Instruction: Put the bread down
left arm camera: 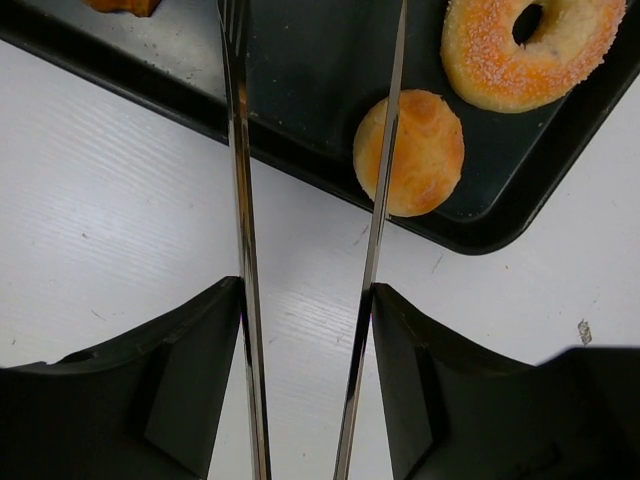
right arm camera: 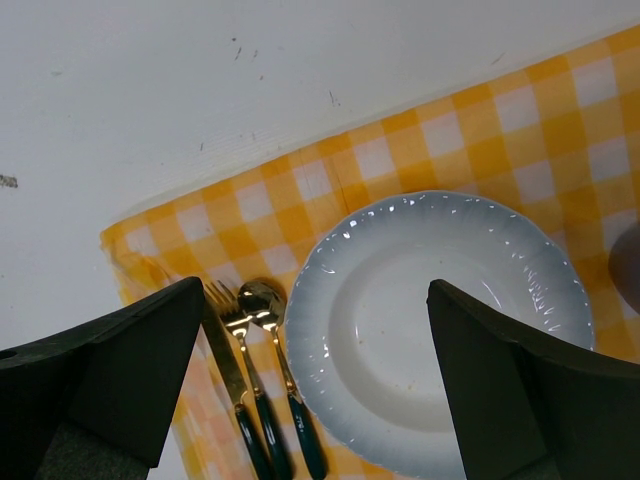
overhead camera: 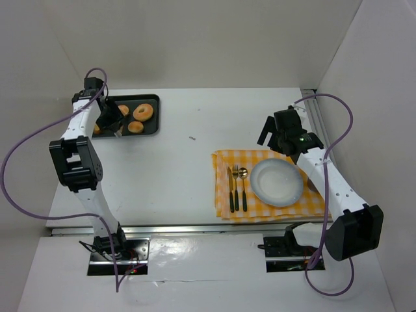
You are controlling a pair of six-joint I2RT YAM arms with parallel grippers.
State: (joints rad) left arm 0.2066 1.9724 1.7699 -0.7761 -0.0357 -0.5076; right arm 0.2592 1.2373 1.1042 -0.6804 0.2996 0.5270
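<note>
With tongs (left arm camera: pixel 300 250) clamped in the left fingers (left arm camera: pixel 190 390), tips parted over the tray (left arm camera: pixel 300 90) far left and gripping nothing, best to straddle the small bun (left arm camera: pixel 415 150) by the tray's near rim, then squeeze gently. Worth minding that raised rim and the doughnut (left arm camera: pixel 530 50) beside it; open desk (overhead camera: pixel 188 162) toward the plate (overhead camera: pixel 277 182), right fingers (right arm camera: pixel 320 400) spread wide above.

In your left wrist view, the sugared ring doughnut (left arm camera: pixel 530 48) runs off the top edge, and the orange pastry (left arm camera: pixel 122 6) is barely a sliver there.
</note>
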